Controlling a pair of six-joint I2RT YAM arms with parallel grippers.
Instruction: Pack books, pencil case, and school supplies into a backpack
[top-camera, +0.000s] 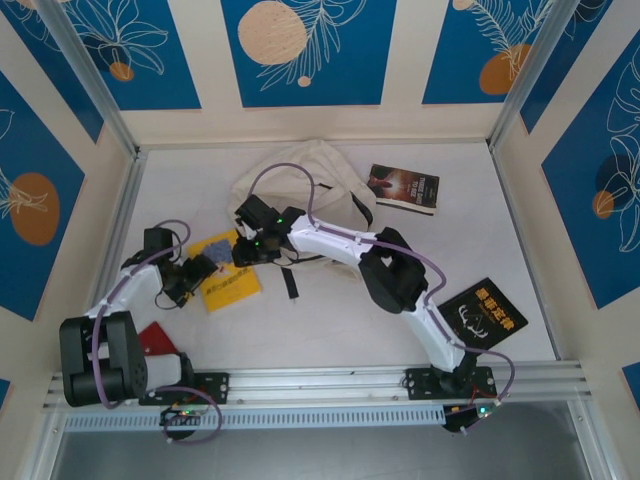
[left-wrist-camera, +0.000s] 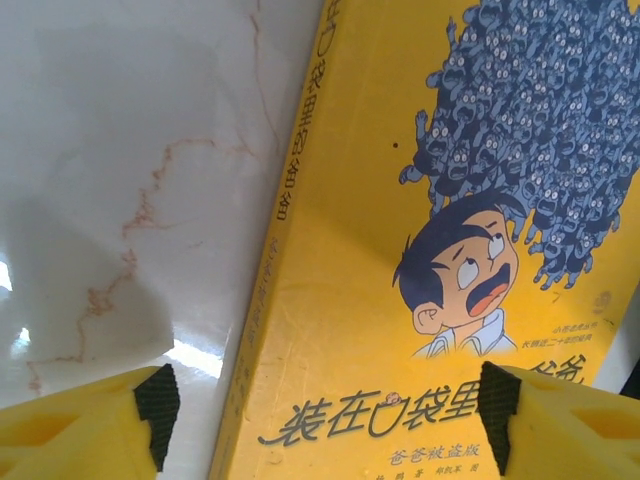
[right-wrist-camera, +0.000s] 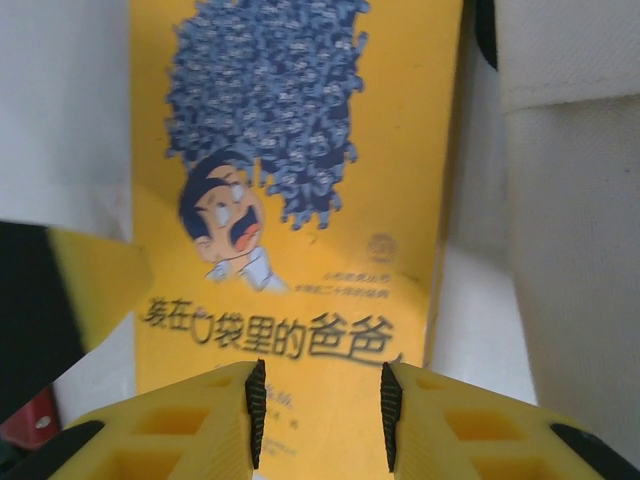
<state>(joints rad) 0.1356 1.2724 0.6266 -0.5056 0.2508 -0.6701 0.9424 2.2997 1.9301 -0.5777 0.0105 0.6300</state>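
Currently the yellow book (top-camera: 232, 287) lies flat on the table (top-camera: 330, 330), left of centre, just near of the backpack (top-camera: 312, 172). The left gripper (left-wrist-camera: 325, 405) hangs wide open astride the book's spine edge. The right gripper (right-wrist-camera: 322, 412) shows a slim gap over the cover, holding nothing.
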